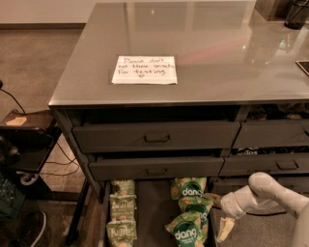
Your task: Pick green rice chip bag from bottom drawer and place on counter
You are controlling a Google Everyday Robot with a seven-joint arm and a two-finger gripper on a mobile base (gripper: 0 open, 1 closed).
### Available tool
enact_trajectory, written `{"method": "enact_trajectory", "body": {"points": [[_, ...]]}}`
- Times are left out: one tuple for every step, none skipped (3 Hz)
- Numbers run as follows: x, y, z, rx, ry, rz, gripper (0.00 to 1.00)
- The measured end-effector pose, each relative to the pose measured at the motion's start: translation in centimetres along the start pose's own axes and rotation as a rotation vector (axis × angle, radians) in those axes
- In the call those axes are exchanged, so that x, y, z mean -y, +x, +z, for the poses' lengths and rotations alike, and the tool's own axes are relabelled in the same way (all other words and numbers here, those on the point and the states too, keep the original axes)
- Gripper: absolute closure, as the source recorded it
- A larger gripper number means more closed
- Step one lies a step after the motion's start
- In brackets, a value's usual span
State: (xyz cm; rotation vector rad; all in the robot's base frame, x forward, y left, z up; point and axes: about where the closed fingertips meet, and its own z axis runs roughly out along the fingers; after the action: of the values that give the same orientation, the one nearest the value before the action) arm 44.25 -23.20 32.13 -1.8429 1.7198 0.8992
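Observation:
Three bright green rice chip bags lie in a column in the open bottom drawer (152, 207): a far one (189, 187), a middle one (197, 208) and a near one (185, 234). My gripper (218, 214) is low at the drawer's right side, right beside the middle bag, with its jaws spread and nothing between them. One tan finger (224, 230) hangs down by the near bag. The white arm (270, 190) comes in from the right. The glossy grey counter (203, 43) above carries a handwritten note (144, 70).
Three paler olive bags (121, 208) lie in a column on the drawer's left. Two drawers with pull handles (157, 137) stand partly open above it, more to the right (287, 165). A dark cart (26, 144) and cables stand at the left. A dark object (295, 13) is on the counter's far right.

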Motion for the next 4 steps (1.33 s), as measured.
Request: {"method": "enact_trajectory", "body": {"points": [[-0.2, 0.1, 0.3, 0.004, -0.005, 0.003, 0.0], [-0.2, 0.3, 0.9, 0.001, -0.006, -0.017, 0.0], [0.2, 0.2, 3.0, 0.002, 0.002, -0.065, 0.0], [0.6, -0.5, 5.4, -0.013, 0.001, -0.104, 0.0]]}}
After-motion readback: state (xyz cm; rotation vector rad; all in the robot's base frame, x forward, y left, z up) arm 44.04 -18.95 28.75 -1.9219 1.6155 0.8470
